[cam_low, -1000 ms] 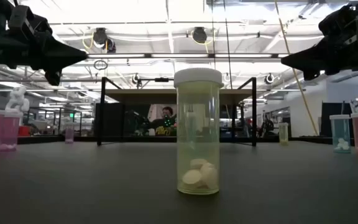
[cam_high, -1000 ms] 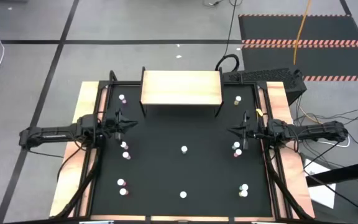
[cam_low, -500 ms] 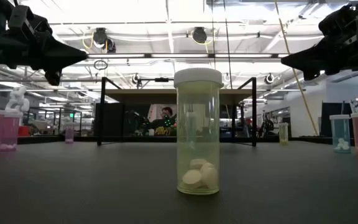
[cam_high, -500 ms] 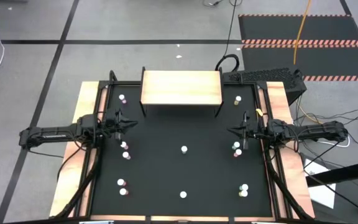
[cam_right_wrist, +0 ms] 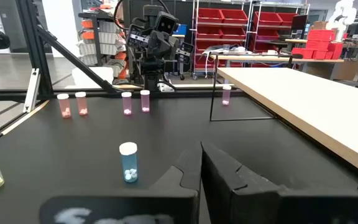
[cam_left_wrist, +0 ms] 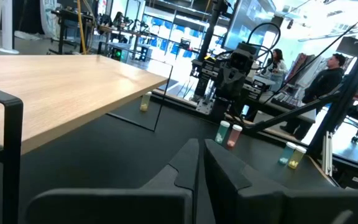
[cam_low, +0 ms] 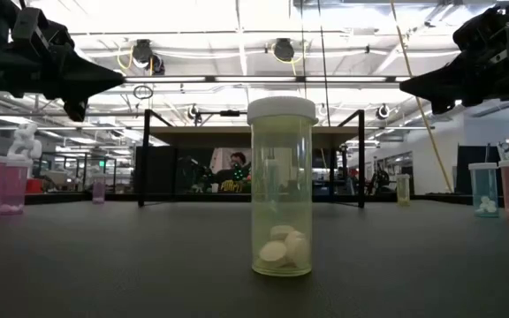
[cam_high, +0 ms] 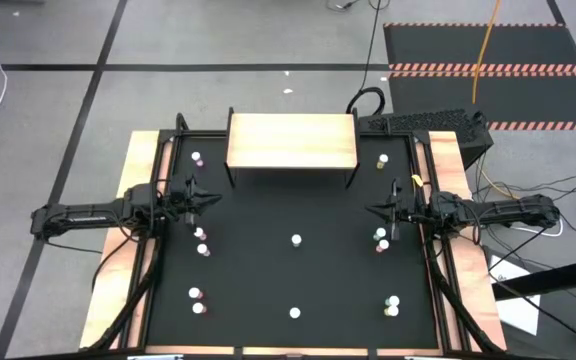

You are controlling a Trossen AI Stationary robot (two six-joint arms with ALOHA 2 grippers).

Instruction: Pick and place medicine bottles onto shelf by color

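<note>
A: Anything moved since a second ago?
B: Nothing; both arms and every bottle sit as they did.

A: From above?
B: The shelf [cam_high: 291, 141] stands bare at 12 o'clock on the black table [cam_high: 268, 260]. The left gripper [cam_high: 211, 197] hangs at 9 o'clock, the right gripper [cam_high: 372, 210] at 3 o'clock, both with fingers pressed together, holding nothing. The medicine bottles [cam_high: 296, 240] are scattered on the mat: one at centre, one at 6 o'clock, pairs near each gripper and in the near corners, and one either side of the shelf.

A: At table height?
B: A yellow bottle [cam_low: 281, 186] stands upright dead centre, pills at its bottom, both grippers high above it.

A: Left wrist?
B: Closed fingers [cam_left_wrist: 219, 177]; the shelf board at 10 o'clock.

A: Right wrist?
B: A blue bottle [cam_right_wrist: 128, 162] stands near the shut fingers [cam_right_wrist: 229, 171]; four pink bottles [cam_right_wrist: 127, 102] line up beyond.
</note>
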